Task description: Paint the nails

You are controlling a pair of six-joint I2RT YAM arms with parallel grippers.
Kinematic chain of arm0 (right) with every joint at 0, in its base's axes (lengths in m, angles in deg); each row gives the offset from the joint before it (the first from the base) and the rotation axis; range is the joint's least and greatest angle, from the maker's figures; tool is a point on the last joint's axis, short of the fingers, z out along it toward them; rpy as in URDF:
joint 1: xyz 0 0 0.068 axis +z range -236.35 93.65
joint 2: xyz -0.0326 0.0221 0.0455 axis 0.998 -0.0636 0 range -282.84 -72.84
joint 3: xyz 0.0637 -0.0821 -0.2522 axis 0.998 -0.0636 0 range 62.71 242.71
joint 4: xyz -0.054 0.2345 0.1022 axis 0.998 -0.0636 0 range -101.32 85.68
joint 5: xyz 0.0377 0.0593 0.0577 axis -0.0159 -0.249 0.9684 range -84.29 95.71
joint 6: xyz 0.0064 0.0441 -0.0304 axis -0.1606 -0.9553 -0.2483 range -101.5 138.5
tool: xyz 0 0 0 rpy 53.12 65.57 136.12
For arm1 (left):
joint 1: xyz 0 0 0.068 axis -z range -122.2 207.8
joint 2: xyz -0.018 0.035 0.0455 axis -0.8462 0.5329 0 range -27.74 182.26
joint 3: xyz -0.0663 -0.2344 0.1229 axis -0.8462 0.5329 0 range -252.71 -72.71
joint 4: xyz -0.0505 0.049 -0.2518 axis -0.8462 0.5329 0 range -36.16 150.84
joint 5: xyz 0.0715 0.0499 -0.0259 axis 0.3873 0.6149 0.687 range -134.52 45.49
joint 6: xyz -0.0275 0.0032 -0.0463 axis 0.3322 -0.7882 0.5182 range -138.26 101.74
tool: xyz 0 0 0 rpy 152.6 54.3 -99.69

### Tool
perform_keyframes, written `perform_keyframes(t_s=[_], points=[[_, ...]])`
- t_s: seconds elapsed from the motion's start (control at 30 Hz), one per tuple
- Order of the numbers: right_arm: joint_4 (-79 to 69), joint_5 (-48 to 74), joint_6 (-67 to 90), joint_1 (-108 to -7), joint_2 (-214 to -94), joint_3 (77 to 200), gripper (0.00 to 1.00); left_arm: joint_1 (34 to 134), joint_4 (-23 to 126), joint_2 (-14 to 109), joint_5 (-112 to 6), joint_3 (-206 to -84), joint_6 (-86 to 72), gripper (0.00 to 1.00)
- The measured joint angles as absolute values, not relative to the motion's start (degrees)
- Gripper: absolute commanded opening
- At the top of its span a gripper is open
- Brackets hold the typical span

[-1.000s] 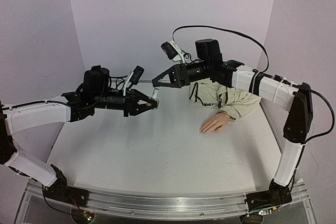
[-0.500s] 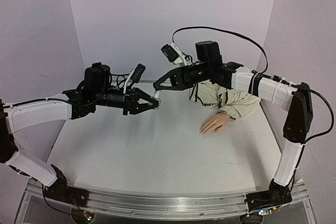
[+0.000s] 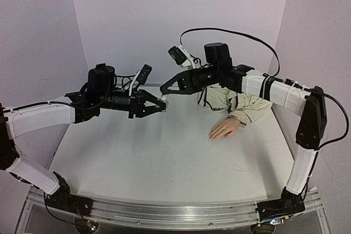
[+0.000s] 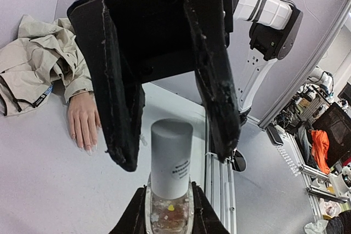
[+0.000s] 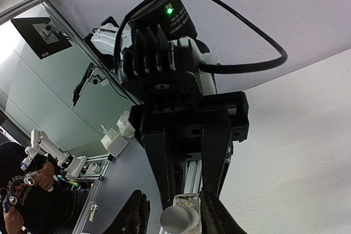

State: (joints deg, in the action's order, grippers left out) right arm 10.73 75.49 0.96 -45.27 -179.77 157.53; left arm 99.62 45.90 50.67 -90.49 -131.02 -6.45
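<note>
1. Left gripper [image 3: 159, 104], held in the air over the far left of the white table [image 3: 164, 163], clamps the glass body of a small nail polish bottle [image 4: 170, 206], its white cap [image 4: 171, 154] pointing up
2. Right gripper [image 3: 164, 89] faces it, fingers [image 4: 211, 80] spread either side of the cap with a gap on both sides, gripping nothing
3. The nails [image 4: 85, 147] tip a pale mannequin hand [image 3: 226, 129] lying flat at the right of the table, well apart from both grippers, with a beige sleeve [image 3: 247, 108] behind it
4. Step judged: opening the bottle; no paint can be made out on any nail
5. The next move calls for closing squarely on the cap, then twisting while the left grip holds firm
</note>
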Motion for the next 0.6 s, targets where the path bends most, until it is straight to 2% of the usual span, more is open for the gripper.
perform_keyframes(t_s=[0.27, 0.33, 0.43, 0.6], points=[[10.7, 74.6, 1.2, -45.2, -179.8, 157.5, 0.11, 99.5, 45.9, 50.7, -90.4, -131.3, -6.4, 0.0], [10.8, 73.8, 1.4, -45.2, -179.8, 157.5, 0.01, 99.5, 45.9, 50.7, -89.2, -131.3, -6.4, 0.0], [11.2, 71.2, 1.5, -45.3, -179.8, 157.4, 0.0, 99.6, 46.0, 50.7, -85.0, -131.3, -7.1, 0.0], [12.2, 60.4, 0.7, -45.0, -179.8, 156.9, 0.0, 100.6, 46.9, 50.7, -71.0, -131.3, -9.6, 0.0]])
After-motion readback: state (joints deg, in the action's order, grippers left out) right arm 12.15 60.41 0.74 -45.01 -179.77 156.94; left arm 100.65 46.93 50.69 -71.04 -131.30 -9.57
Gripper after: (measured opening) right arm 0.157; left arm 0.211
